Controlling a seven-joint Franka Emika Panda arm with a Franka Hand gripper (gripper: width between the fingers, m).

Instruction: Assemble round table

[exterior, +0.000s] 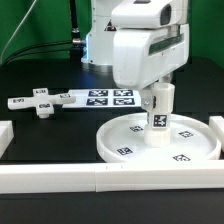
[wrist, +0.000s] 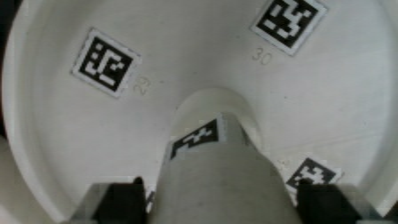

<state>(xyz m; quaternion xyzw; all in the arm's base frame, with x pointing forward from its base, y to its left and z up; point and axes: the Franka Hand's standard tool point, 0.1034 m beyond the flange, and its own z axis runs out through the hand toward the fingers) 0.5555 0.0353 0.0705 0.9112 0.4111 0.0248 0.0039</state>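
The large rimmed round disc lies flat on the black table at the exterior view's right, tags facing up. The stubby tagged cylinder post stands upright on the disc's middle, held between my gripper's fingers. In the wrist view the post runs down from between the two dark fingertips onto the disc, whose tags show around it. The gripper is shut on the post. The cross-shaped piece lies on the table at the exterior view's left.
The marker board lies behind the disc, next to the cross-shaped piece. Long white border rails run along the front, with a short one at the left and one at the right edge.
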